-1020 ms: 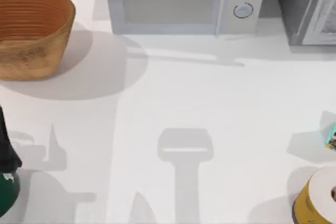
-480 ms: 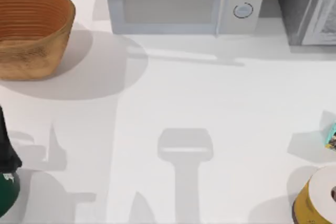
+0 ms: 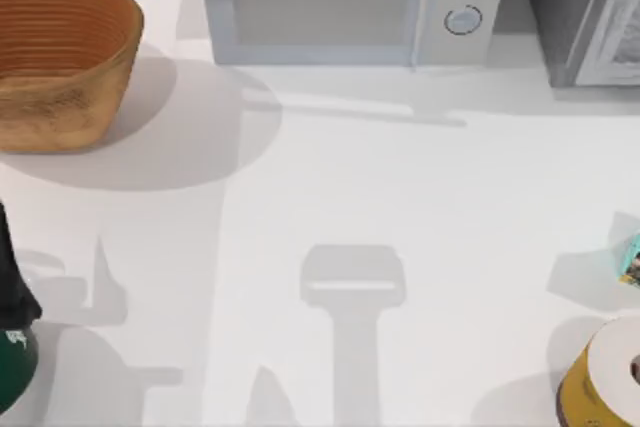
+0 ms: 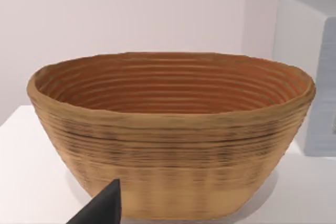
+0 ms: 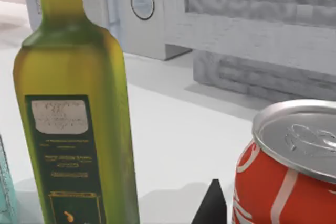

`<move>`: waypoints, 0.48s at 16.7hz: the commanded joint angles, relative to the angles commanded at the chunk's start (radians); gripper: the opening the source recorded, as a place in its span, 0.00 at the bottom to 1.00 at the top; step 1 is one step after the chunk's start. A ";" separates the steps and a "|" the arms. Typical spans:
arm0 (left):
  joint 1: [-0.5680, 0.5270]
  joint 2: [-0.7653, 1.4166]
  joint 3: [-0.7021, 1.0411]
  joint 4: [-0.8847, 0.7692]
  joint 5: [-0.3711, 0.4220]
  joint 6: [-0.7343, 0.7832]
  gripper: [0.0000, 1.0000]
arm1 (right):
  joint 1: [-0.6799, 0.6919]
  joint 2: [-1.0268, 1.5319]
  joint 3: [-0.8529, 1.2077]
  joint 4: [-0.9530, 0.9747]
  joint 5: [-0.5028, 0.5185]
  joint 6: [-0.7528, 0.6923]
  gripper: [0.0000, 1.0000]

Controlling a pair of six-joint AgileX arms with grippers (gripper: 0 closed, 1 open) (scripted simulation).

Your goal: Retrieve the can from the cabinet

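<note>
A red can (image 5: 286, 182) with a silver lid sits close in the right wrist view, right beside a dark part of my right gripper (image 5: 212, 208). Its base is cut off by the frame edge. The grey cabinet (image 5: 273, 40) stands behind it, across a stretch of white table, and also shows at the back right of the top view as the cabinet (image 3: 580, 17). A dark part of my left gripper (image 4: 100, 209) shows in the left wrist view, low in front of a woven basket (image 4: 173, 140).
The basket (image 3: 60, 57) is at the back left and a white microwave (image 3: 350, 2) at the back middle. An olive-oil bottle (image 5: 79, 114) stands beside the can. A yellow-and-white cylinder (image 3: 605, 377), a teal item (image 3: 630, 259) and a dark green object (image 3: 12, 347) sit at the table's edges.
</note>
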 joint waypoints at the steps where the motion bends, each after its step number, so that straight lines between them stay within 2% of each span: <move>1: 0.000 0.000 0.000 0.000 0.000 0.000 1.00 | 0.000 0.000 0.000 0.000 0.000 0.000 0.00; 8: 0.000 0.000 0.000 0.000 0.000 0.000 1.00 | 0.000 0.000 0.000 0.000 0.000 0.000 0.53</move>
